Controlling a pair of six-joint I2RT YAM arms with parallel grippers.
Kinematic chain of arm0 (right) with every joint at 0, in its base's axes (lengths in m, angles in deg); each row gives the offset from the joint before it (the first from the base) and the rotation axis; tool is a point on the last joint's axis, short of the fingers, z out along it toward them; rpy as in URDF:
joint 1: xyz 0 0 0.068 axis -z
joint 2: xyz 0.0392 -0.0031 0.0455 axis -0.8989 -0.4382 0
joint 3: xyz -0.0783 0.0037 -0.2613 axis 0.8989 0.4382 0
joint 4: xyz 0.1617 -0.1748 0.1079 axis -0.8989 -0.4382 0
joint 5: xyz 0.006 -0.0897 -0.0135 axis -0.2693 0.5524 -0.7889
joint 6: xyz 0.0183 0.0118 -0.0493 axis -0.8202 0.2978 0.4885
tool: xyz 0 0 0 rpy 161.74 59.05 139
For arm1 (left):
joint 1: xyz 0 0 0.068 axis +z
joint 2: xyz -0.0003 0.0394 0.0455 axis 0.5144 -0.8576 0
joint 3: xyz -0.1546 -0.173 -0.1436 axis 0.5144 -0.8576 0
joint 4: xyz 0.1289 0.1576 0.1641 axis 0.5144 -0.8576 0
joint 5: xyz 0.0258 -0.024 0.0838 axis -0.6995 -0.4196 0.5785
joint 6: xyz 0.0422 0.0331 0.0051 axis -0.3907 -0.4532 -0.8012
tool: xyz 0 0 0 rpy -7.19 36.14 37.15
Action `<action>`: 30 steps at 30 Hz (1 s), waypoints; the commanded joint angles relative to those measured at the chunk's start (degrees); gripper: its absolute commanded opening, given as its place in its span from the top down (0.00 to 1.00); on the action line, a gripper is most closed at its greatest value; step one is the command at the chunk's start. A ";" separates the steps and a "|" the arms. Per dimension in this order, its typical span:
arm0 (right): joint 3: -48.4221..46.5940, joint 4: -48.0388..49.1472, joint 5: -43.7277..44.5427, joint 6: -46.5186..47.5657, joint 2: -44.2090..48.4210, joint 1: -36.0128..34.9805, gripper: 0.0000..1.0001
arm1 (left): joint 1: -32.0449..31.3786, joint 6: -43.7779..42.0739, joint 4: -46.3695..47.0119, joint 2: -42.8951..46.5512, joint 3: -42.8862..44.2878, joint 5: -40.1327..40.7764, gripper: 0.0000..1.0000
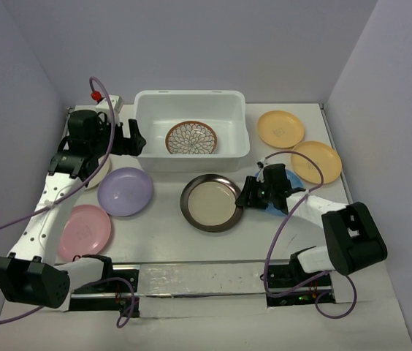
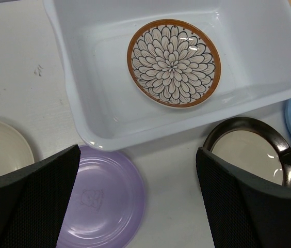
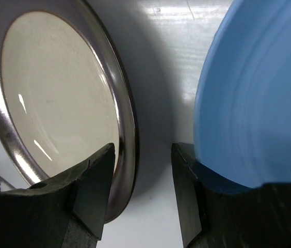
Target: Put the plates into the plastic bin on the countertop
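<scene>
The white plastic bin (image 1: 142, 135) stands at the back centre with the brown petal-pattern plate (image 1: 191, 137) flat inside it. The silvery metal plate (image 1: 211, 202) lies in front of the bin. My right gripper (image 1: 248, 194) is open and low at its right rim. In the right wrist view one finger is over the metal plate (image 3: 58, 103) and the other is by the blue plate (image 3: 259, 103). My left gripper (image 1: 134, 137) is open and empty by the bin's left wall, above the lavender plate (image 2: 101, 201).
A pink plate (image 1: 84, 231) lies front left. A cream plate (image 1: 100, 174) is partly hidden under the left arm. Two yellow-orange plates (image 1: 280, 128) (image 1: 315, 161) lie at the right. Pale lilac walls bound the white countertop (image 1: 162, 234).
</scene>
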 commanded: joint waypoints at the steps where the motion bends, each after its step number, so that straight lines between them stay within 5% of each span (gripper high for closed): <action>1: 2.26 4.88 0.95 -4.63 3.17 -0.40 0.45 | 0.39 -0.31 0.16 2.91 -0.97 -1.87 0.01; 14: 5.28 20.68 -7.03 -10.80 -6.39 -0.31 0.55 | 0.66 1.99 2.89 6.04 -6.62 -2.43 0.01; 19: 5.21 25.37 -8.99 -10.35 -11.44 -0.19 0.75 | 0.66 1.47 1.96 6.02 -5.62 -1.97 0.01; 23: 5.64 24.10 -10.69 -9.81 -8.74 -0.05 0.98 | 0.73 0.71 1.73 5.55 -4.86 -1.80 0.01; 30: 6.32 12.41 -14.77 -5.38 8.01 -0.20 1.00 | 1.13 0.99 1.96 4.68 -4.05 -1.24 0.01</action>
